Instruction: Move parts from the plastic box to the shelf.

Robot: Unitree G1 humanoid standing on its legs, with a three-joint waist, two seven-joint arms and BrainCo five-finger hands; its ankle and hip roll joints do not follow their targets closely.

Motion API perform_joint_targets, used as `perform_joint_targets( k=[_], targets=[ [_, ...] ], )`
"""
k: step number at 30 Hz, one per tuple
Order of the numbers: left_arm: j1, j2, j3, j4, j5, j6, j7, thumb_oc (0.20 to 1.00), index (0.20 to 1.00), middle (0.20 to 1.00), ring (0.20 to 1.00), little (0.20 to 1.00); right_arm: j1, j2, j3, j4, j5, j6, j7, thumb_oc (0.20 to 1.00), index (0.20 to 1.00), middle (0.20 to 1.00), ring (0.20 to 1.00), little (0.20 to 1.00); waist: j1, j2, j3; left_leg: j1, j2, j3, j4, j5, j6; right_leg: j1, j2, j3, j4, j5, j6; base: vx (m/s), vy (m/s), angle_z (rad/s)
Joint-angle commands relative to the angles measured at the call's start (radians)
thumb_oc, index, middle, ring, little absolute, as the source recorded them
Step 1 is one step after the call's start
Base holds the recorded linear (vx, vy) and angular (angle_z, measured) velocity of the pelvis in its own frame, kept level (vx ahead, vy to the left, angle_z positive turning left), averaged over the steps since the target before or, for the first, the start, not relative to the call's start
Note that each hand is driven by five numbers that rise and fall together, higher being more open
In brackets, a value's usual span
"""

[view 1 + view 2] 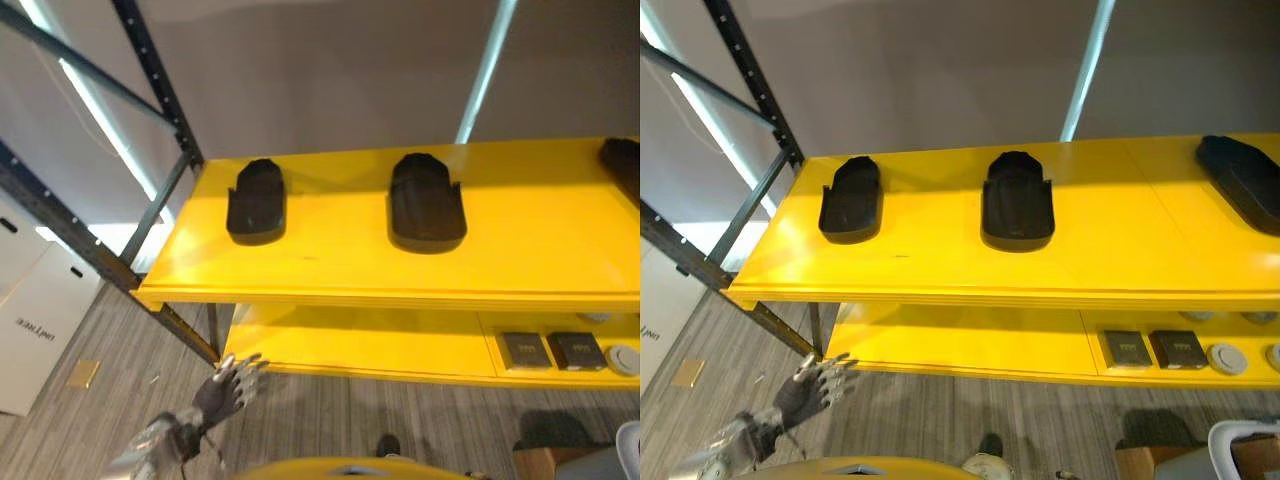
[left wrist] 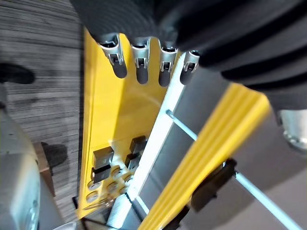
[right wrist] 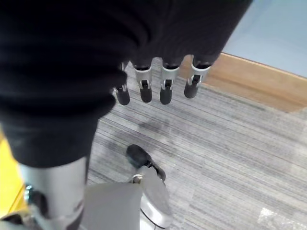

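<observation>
Parts (image 1: 257,201) lie lengthwise front-to-back on the shelf (image 1: 330,262); left hand (image 1: 228,388) and right hand (image 3: 158,81) spread, empty.

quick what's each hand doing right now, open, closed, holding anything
Left hand: open, fingers relaxed, holding nothing, low in front of the yellow shelf.
Right hand: open, fingers straight, holding nothing, above the floor.

Three black moulded parts sit on the top yellow shelf (image 1: 940,270): one at nine o'clock (image 1: 850,200), one at centre (image 1: 1018,198), one at three o'clock (image 1: 1245,180). Below: two dark square pieces (image 1: 1126,348) (image 1: 1177,348) and several grey round discs (image 1: 1227,357).
</observation>
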Motion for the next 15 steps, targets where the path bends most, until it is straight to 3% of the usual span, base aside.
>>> perform_joint_targets(
  k=[1,3,4,5,7,9,15],
  targets=[
    [-0.081,-0.017,0.089,0.135,0.06,-0.033,0.135,1.0,1.0,1.0,1.0,1.0,-0.037,0.032,0.026,0.046,0.04,0.035,-0.003,1.0,1.0,1.0,1.0,1.0,-0.011,-0.075,0.013,-0.064,0.029,-0.047,0.037,-0.006,-0.007,0.048,-0.049,0.013,-0.006,-0.063,0.074,-0.07,-0.033,0.14],
    [-0.093,-0.069,0.124,0.337,0.22,-0.067,0.23,1.0,1.0,1.0,1.0,1.0,-0.052,0.052,0.035,0.051,0.043,0.051,-0.01,1.0,1.0,1.0,1.0,1.0,-0.004,-0.081,0.013,-0.066,0.029,-0.06,0.033,-0.001,-0.008,0.047,-0.049,0.011,-0.006,-0.062,0.072,-0.04,-0.034,0.2],
    [-0.093,-0.069,0.124,0.337,0.22,-0.067,0.23,1.0,1.0,1.0,1.0,1.0,-0.052,0.052,0.035,0.051,0.043,0.051,-0.01,1.0,1.0,1.0,1.0,1.0,-0.004,-0.081,0.013,-0.066,0.029,-0.06,0.033,-0.001,-0.008,0.047,-0.049,0.011,-0.006,-0.062,0.072,-0.02,-0.026,0.16],
    [-0.114,-0.119,0.153,0.546,0.321,-0.13,0.304,1.0,1.0,1.0,1.0,1.0,-0.068,0.079,0.035,0.084,0.037,0.041,-0.022,1.0,1.0,1.0,1.0,1.0,-0.001,-0.085,0.01,-0.063,0.027,-0.068,0.026,0.001,-0.008,0.048,-0.048,0.011,-0.006,-0.066,0.071,-0.01,-0.014,0.09],
    [-0.136,-0.157,0.183,0.662,0.437,-0.196,0.39,1.0,1.0,1.0,1.0,1.0,-0.089,0.115,0.035,0.132,0.014,0.029,-0.041,1.0,1.0,1.0,1.0,1.0,-0.002,-0.089,0.007,-0.059,0.025,-0.077,0.022,0.001,-0.01,0.051,-0.047,0.015,-0.007,-0.069,0.069,0.02,-0.011,0.06],
    [-0.161,-0.18,0.187,0.697,0.482,-0.221,0.38,1.0,1.0,1.0,1.0,1.0,-0.095,0.13,0.04,0.152,0.0,0.027,-0.052,1.0,1.0,1.0,1.0,1.0,-0.007,-0.093,0.003,-0.056,0.025,-0.076,0.02,0.0,-0.011,0.05,-0.047,0.02,-0.008,-0.069,0.068,0.02,0.004,0.06],
    [-0.192,-0.217,0.167,0.687,0.476,-0.249,0.52,1.0,1.0,1.0,1.0,1.0,-0.092,0.15,0.039,0.178,-0.004,0.016,-0.076,1.0,1.0,1.0,1.0,1.0,-0.014,-0.096,0.004,-0.051,0.023,-0.083,0.016,-0.003,-0.014,0.051,-0.044,0.033,-0.01,-0.067,0.07,-0.01,-0.001,0.02]
  ],
)
